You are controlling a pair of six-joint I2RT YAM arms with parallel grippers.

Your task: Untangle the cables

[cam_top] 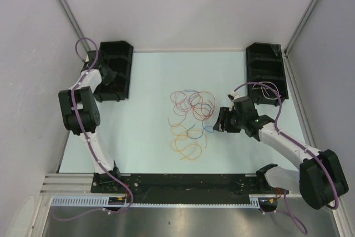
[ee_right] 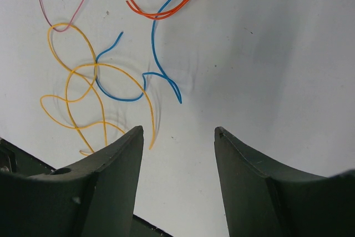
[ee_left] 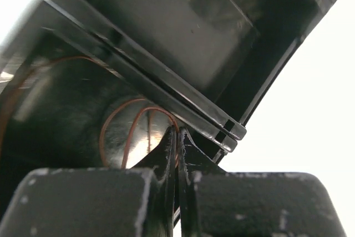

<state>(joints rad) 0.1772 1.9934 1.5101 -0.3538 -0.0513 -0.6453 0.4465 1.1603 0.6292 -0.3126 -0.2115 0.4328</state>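
Pale table (cam_top: 150,76) bears tangled cables (cam_top: 191,117) near open right claw (ee_right: 177,131)

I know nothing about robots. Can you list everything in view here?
cables: several in a tangle, exact count unclear; orange, yellow, red, blue, pink; table centre
wire: one, orange-brown, inside the left bin
left bin: one, black, far left corner
right bin: one, black, far right corner
table: one, pale green
left gripper: one, black, shut, inside the left bin beside the wire
right gripper: one, black, open and empty, just right of the cables
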